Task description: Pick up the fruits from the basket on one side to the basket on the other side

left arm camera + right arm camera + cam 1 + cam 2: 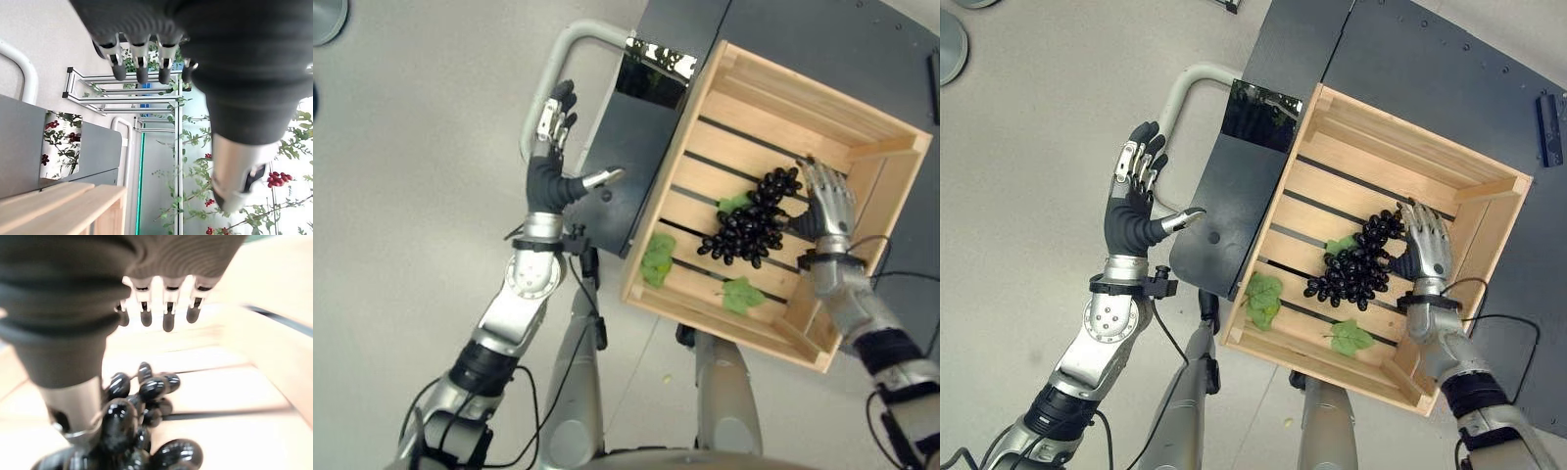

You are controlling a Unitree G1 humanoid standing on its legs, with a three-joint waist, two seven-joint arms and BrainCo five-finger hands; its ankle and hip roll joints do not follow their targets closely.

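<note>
1. A square crate of pale wooden slats sat on a dark grey metal bench, its floor made of flat planks with dark gaps between them.
2. Inside the crate lay a bunch of glossy black oval grapes with green leaves scattered around it on the slats.
3. The right hand was down in the crate just beside the bunch, fingers straight and slightly spread, the thumb against the grapes; no finger curled round them.
4. The left hand hovered over the grey floor beside a curved grey tubular handle on the bench, fingers straight, thumb stuck out, holding nothing.
</note>
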